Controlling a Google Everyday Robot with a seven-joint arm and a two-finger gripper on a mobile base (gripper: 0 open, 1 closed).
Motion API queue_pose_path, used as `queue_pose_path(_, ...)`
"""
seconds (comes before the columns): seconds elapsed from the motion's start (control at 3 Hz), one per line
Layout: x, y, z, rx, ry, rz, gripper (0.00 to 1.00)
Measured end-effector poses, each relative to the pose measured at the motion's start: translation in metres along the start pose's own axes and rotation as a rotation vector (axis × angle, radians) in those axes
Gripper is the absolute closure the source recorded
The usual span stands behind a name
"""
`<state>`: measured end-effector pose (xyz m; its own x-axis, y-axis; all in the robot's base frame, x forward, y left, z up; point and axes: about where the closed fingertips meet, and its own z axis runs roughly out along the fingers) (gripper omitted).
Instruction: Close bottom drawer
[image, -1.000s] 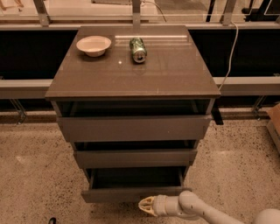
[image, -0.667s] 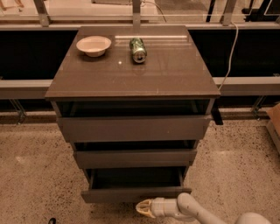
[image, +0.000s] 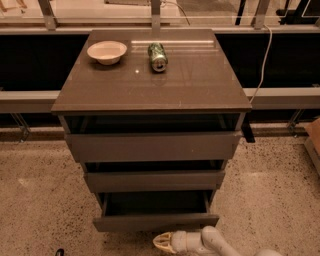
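Everything here is placed from the bottom drawer (image: 155, 221), which is pulled out from the cabinet with its dark box interior showing behind the slim front panel.

Up and to the left of it, on the counter (image: 200, 85), sits a pale bowl (image: 107, 51). Just right of the bowl, still high above the drawer, a green can (image: 158, 56) lies on its side. Neither has shifted over the last second.

Directly above the bottom drawer, the middle drawer (image: 155, 180) and the top drawer (image: 152, 146) also stand slightly out, as they did before.

The bottom drawer's panel is as far out as it was a second ago, so no closing has begun.

What has changed is the gripper (image: 160, 242). It has crept a little to the left and lower, and now sits just in front of the panel's lower edge, about at its middle. Its pale arm (image: 215, 241) trails off to the right. The gripper is pressed together; whether it touches the panel cannot be told.

I judge this to be the lining-up before the push. The next move needs contact on the panel and a straight shove towards the cabinet. A push far off centre could skew the drawer on its runners.
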<state>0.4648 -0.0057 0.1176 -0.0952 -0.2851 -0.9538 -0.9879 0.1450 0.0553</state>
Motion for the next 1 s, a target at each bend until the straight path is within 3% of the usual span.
queue_pose_path(0.33,-0.005,-0.008,0.013,-0.034,-0.046,-0.035,1.00)
queue_pose_path(1.0,-0.027,-0.032,0.031,0.008,-0.126,-0.176,1.00)
